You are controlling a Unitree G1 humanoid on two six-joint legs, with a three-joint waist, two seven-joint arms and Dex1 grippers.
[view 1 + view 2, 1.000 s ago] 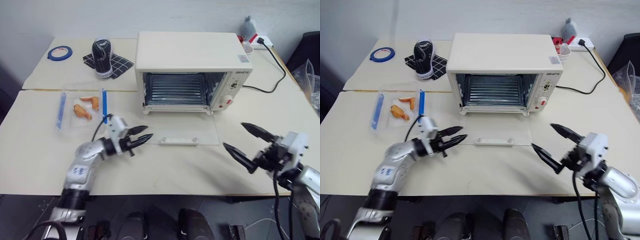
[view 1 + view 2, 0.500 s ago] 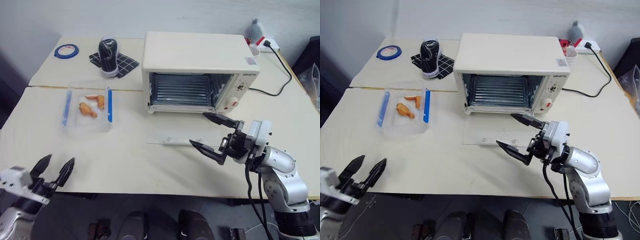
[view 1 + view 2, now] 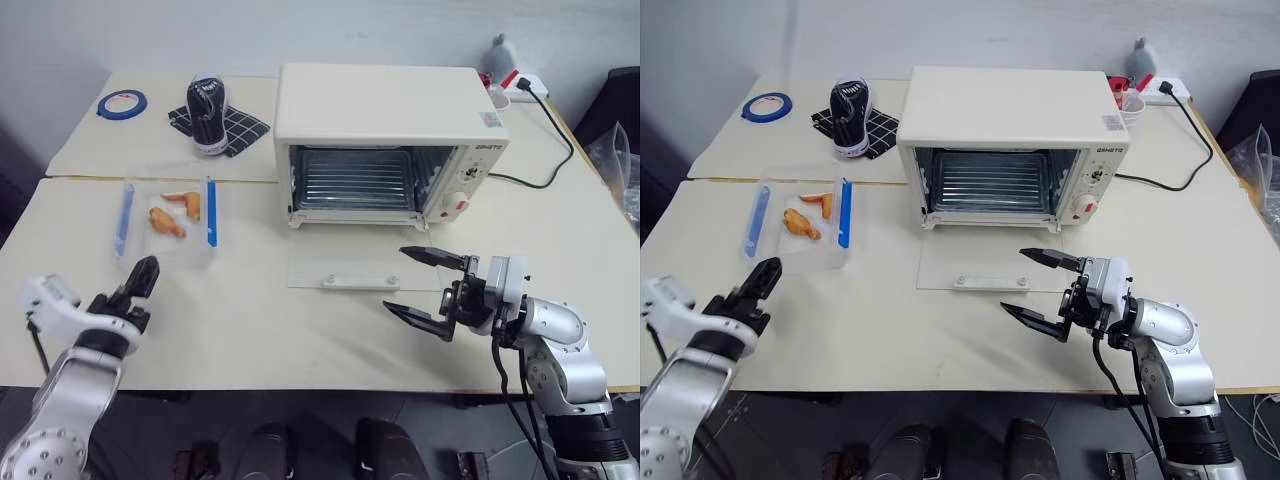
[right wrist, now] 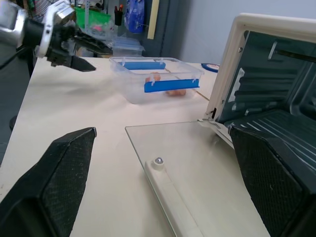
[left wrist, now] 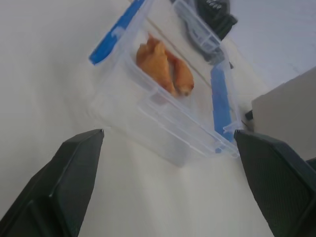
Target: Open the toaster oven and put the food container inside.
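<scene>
Food container point(image 3: 165, 222) is the see-through box with blue clips on two sides and orange food pieces inside, and it sits on the surface point(image 3: 250, 320), not in the oven. The left pincer point(image 3: 135, 285) hovers just in front of the food container, on the near side of it. Its two black fingers point(image 5: 74, 168) stand wide apart and hold nothing. In the left wrist view the food container lies between the two spread fingers but farther off, not touching them.

The right pincer point(image 3: 425, 290) is well away from the food container, off to its right and nearer the robot. It points sideways toward the food container. Its fingers are spread wide too, and it grasps nothing. It hovers by the near right corner of the oven's glass door.

The toaster oven point(image 3: 385, 140) stands to the right of the food container, close beside it. Its glass door point(image 3: 360, 272) is dropped flat on the surface, with the cream bar handle point(image 3: 358, 281) at the front edge. The wire rack point(image 3: 350, 180) inside is bare.

Behind the food container stands a dark jar point(image 3: 205, 115) on a checked cloth point(image 3: 240, 125). A roll of blue tape point(image 3: 120, 103) lies farther back and to the left of the food container. A black cord point(image 3: 545, 140) runs on the far side of the toaster oven from the food container.
</scene>
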